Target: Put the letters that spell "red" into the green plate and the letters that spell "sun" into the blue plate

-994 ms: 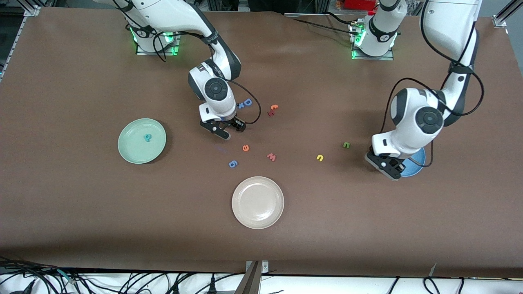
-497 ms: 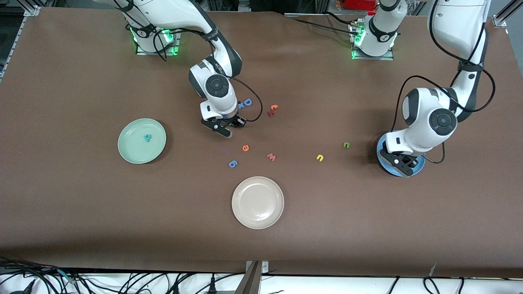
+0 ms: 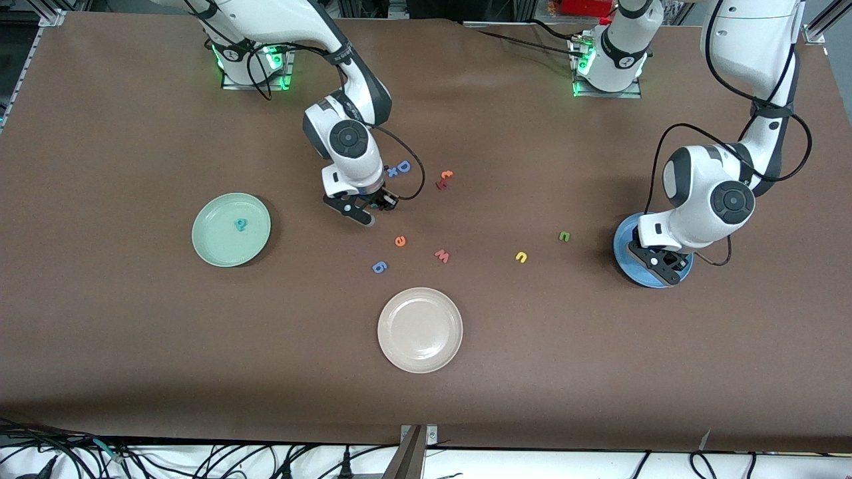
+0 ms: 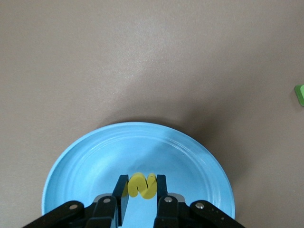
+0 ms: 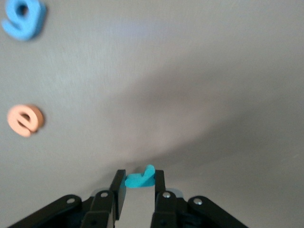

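My left gripper (image 4: 141, 182) is shut on the yellow "s" (image 4: 140, 187) and hangs just above the middle of the blue plate (image 4: 76, 166); the front view shows this gripper (image 3: 661, 267) over that plate (image 3: 623, 258). My right gripper (image 5: 139, 176) is shut on the teal "r" (image 5: 138, 180), low at the table surface (image 3: 363, 214). The teal "d" (image 3: 240, 225) lies in the green plate (image 3: 213, 246). The orange "e" (image 3: 400, 241), yellow "u" (image 3: 521, 257) and dark green "n" (image 3: 564, 235) lie loose on the table.
A cream-white plate (image 3: 420, 329) sits nearest the front camera. Other loose letters: a blue "g" (image 3: 379, 267), a pinkish "w" (image 3: 442, 255), a blue "D" (image 3: 403, 166), an orange "t" (image 3: 446, 175) and a red letter (image 3: 440, 185).
My right gripper's open fingers came together on the teal "r". My left arm carried the yellow "s" toward its own end of the table, over the blue plate.
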You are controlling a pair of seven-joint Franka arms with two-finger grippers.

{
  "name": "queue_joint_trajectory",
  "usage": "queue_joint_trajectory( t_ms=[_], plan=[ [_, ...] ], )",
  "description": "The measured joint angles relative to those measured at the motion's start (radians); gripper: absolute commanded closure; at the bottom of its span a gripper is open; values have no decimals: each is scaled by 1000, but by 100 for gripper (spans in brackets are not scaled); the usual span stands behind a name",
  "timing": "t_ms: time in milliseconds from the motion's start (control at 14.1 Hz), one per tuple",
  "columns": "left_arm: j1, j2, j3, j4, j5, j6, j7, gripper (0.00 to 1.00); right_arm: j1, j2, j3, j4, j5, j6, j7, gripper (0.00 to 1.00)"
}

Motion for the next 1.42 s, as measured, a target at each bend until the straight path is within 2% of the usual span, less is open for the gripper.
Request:
queue_joint_trajectory(
  t_ms=[71, 142, 213, 497, 781, 994, 1207, 1349, 1420],
  plan=[
    [0, 4, 0, 0, 0, 0, 0, 16, 0, -18, -22, 10, 0, -44, -38, 72],
    [0, 6, 0, 0, 0, 0, 0, 13, 0, -34, -46, 19, 0, -86, -86, 72],
    [0, 7, 0, 0, 0, 0, 0, 0, -1, -51, -75, 24, 0, -125, -147, 72],
    [0, 7, 0, 0, 0, 0, 0, 1, -3, -89, -223, 27, 0, -278, -435, 73],
    [-19, -6, -6, 7, -9, -28, -57, 1, -5, -92, -377, 13, 0, -336, -674, 73],
    [-52, -31, -74, 15, -10, -68, -214, 1, -17, -91, -475, 5, 0, -354, -843, 73],
    [-79, -37, -177, 15, -10, -74, -397, 8, -126, -71, -495, -3, 18, -337, -1017, 72],
    [-86, -36, -201, 12, -10, -78, -435, 12, -182, -33, -495, -8, 65, -296, -1116, 71],
    [-86, -35, -201, 9, -10, -78, -438, 21, -195, -8, -495, -10, 93, -278, -1150, 71]
  ],
)
